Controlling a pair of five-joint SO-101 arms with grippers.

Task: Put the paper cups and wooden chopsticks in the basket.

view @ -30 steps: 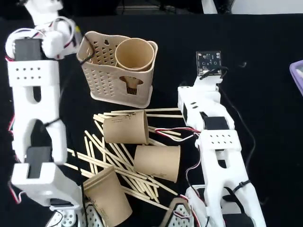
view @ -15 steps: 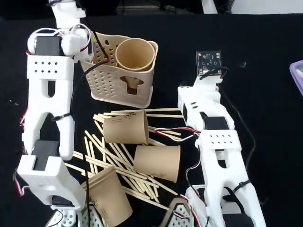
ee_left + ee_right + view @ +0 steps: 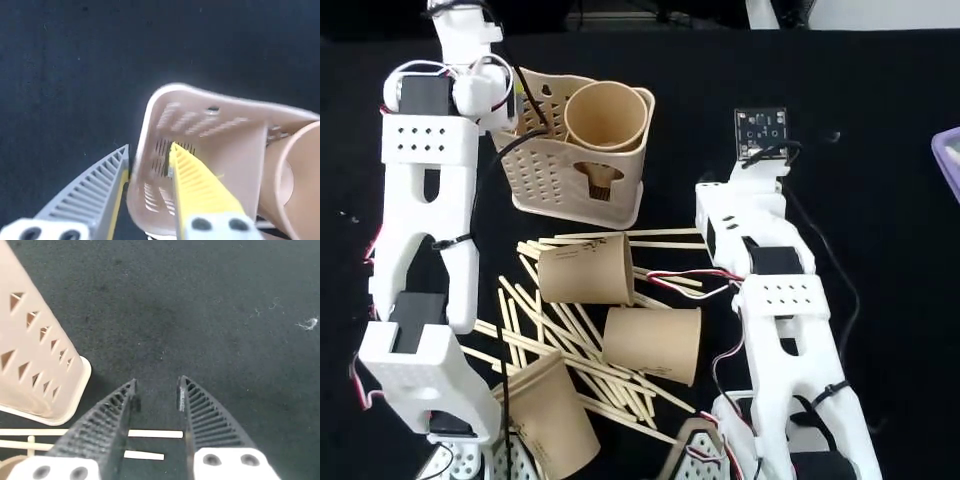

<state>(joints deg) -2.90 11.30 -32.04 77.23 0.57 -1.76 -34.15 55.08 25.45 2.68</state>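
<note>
The beige slotted basket [image 3: 555,175] stands at the back of the black table with one paper cup [image 3: 605,115] upright inside it. My left gripper [image 3: 148,147] is open and straddles the basket's [image 3: 225,135] end wall, its yellow finger inside and its grey finger outside; the cup [image 3: 295,175] sits just beyond. Three paper cups lie on their sides: [image 3: 585,268], [image 3: 653,343], [image 3: 548,415]. Wooden chopsticks [image 3: 570,340] are strewn under and around them. My right gripper [image 3: 156,387] is open and holds nothing, low over the table by the basket's [image 3: 35,365] bottom corner, above two chopstick ends [image 3: 150,433].
A purple object [image 3: 950,160] sits at the right edge of the table. The left arm [image 3: 420,200] stretches along the table's left side and the right arm [image 3: 770,290] along the right of the cups. Bare black cloth lies behind and right of the basket.
The left arm has moved down and slightly right, lowering its gripper at the basket's left rim. The right arm, cups and chopsticks have not moved.
</note>
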